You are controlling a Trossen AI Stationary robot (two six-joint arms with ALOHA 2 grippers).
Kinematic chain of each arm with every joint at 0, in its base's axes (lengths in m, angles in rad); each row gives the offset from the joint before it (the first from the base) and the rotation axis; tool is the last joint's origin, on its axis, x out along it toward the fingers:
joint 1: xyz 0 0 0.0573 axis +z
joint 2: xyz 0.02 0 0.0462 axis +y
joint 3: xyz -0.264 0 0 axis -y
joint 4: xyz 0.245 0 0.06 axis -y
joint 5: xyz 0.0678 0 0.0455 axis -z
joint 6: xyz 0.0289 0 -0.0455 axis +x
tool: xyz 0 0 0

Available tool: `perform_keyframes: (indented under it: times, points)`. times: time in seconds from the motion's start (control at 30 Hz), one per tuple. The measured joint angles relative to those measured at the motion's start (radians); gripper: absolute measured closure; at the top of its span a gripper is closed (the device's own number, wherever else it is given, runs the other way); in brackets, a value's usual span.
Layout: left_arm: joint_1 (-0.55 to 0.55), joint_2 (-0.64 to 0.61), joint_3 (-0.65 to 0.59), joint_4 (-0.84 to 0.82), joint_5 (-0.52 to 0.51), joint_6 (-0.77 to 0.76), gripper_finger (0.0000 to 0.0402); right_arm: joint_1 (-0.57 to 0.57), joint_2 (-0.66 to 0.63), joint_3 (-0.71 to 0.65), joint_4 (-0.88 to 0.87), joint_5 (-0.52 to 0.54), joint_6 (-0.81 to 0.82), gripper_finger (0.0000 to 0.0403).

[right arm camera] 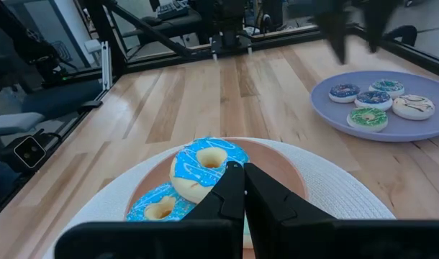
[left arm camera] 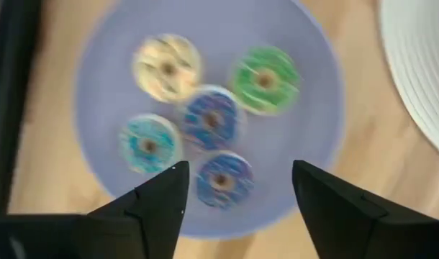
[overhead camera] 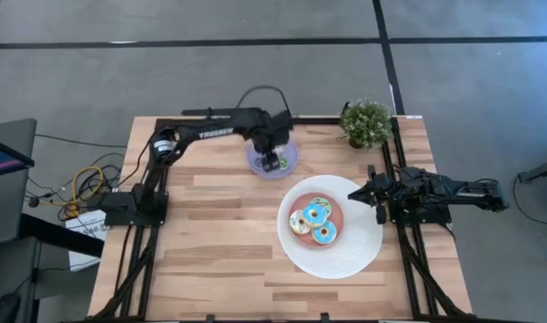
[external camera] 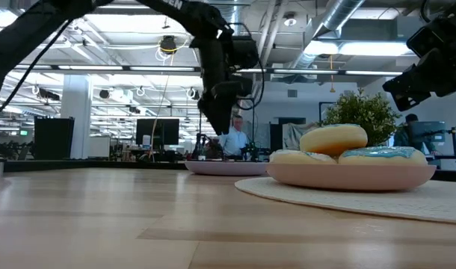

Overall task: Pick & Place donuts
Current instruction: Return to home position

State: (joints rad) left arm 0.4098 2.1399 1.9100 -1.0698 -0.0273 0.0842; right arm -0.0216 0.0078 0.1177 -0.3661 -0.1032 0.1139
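1. Where the wooden table [overhead camera: 211,260] is nearest, the big white plate [overhead camera: 345,265] lies right of centre. The lavender plate [overhead camera: 292,162] sits farther back, and a potted plant [overhead camera: 366,123] stands at the far edge to its right.
2. The right arm [overhead camera: 453,190] lies low along the table's right side. The right gripper [right arm camera: 239,173] points left, just over the white plate's rim, with its fingers pressed together and empty.
3. The left arm [overhead camera: 211,133] reaches from the left across the far edge. The left gripper [left arm camera: 239,171] points down over the lavender plate, fingers spread apart, above the donuts without touching them.
4. On the white plate's pink dish [external camera: 347,177] sit 2 big blue donuts [overhead camera: 316,213], a big cream donut [overhead camera: 300,222] and a yellow-green striped donut [overhead camera: 321,204], crowded together.
5. On the lavender plate lie 5 small rings: a small cream donut [left arm camera: 167,66], a green donut [left arm camera: 265,79], a purple donut [left arm camera: 211,119], a light blue donut [left arm camera: 149,142] and a dark blue donut [left arm camera: 223,178].
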Motion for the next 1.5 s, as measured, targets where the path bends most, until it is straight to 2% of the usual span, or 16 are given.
perform_keyframes:
  times: [0.1,0.23,0.43,0.57,0.7,0.87,1.07,1.23,1.37,1.4,1.5]
  points:
    - [-0.06,-0.066,-0.117,0.077,-0.013,0.011,0.0186,0.0,0.0,0.0,0.0,0.0,0.0,0.0403]
    - [-0.111,-0.233,-0.383,0.288,0.02,0.034,0.0247,0.0,0.0,0.0,0.0,0.0,0.0,0.0403]
    - [-0.138,-0.596,-0.825,0.602,0.021,-0.018,0.0343,0.0,0.0,0.0,0.0,0.0,0.0,0.0403]
    - [-0.178,-0.844,-1.088,0.853,0.037,-0.049,0.0386,0.0,0.0,0.0,0.0,0.0,0.0,0.0403]
    - [-0.263,-1.07,-1.34,1.069,0.06,-0.077,0.0398,0.0,0.0,0.0,0.0,0.0,0.0,0.0403]
    - [-0.387,-1.337,-1.606,1.255,-0.072,-0.106,0.0397,0.0,-0.001,0.0,0.0,0.0,0.0,0.0403]
    - [-0.452,-1.652,-1.754,1.225,-0.057,-0.082,0.04,0.0,-0.001,0.0,0.0,0.0,0.0,0.0403]
    - [-0.465,-1.896,-1.768,1.045,0.059,-0.041,0.04,0.0,-0.001,0.0,0.0,0.0,0.0,0.0403]
    - [-0.465,-2.1,-1.768,0.919,0.081,0.0,0.04,0.0,-0.001,0.0,0.0,0.0,0.0,0.0403]
    - [-0.465,-2.139,-1.768,0.901,0.081,0.007,0.04,0.0,-0.001,0.0,0.0,0.0,0.0,0.0403]
    - [-0.464,-2.135,-1.764,0.906,0.06,0.012,0.04,0.0,-0.002,0.0,0.001,-0.001,0.0,0.0403]
